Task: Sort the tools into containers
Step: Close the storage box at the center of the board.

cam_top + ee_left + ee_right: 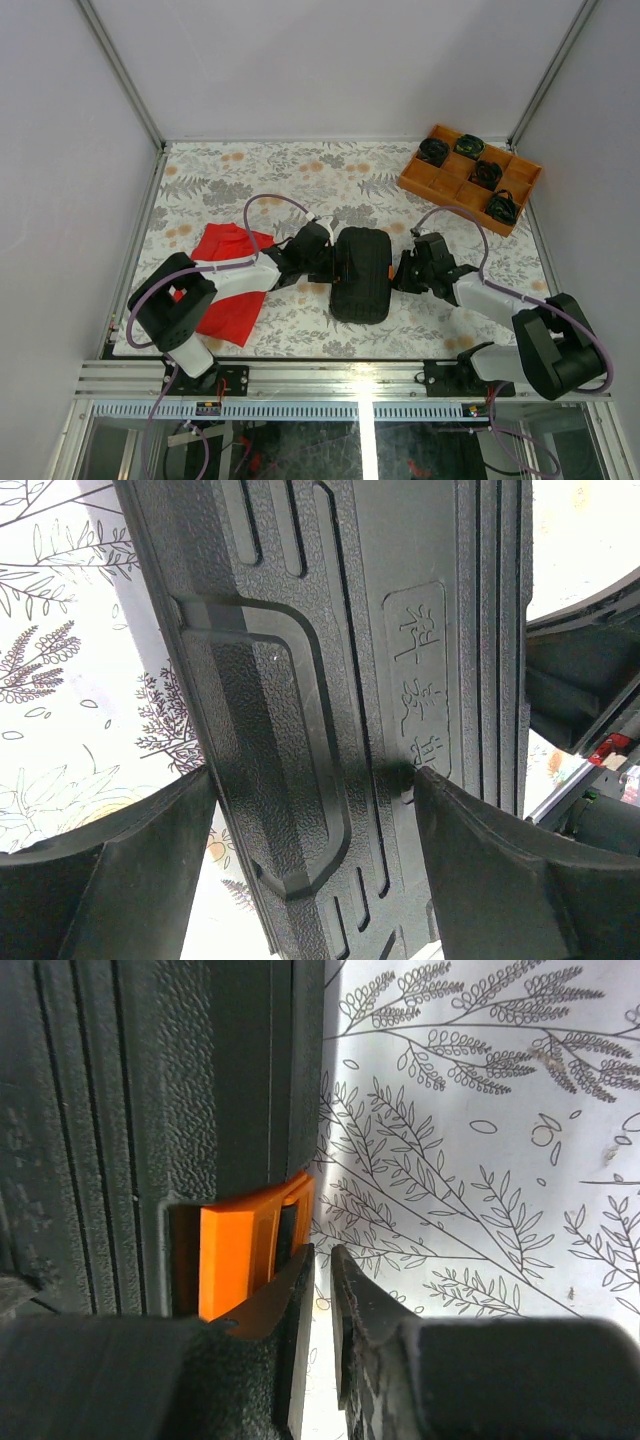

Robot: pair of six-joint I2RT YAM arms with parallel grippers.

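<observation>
The container, a black ribbed tool case (360, 275), lies closed in the middle of the table. My left gripper (322, 262) comes at it from the left and is shut on it. In the left wrist view the case (300, 730) fills the gap of that gripper (312, 775), and both fingertips touch it. My right gripper (405, 272) is at the case's right side. In the right wrist view this gripper (322, 1255) is almost fully shut, with only a thin empty slit. Its left finger (295, 1295) rests against the orange latch (235, 1260). No tools are in view.
A red cloth (230, 280) lies on the floral table cover under the left arm. An orange compartment tray (455, 195) with black round items stands at the back right. White walls and metal posts bound the table.
</observation>
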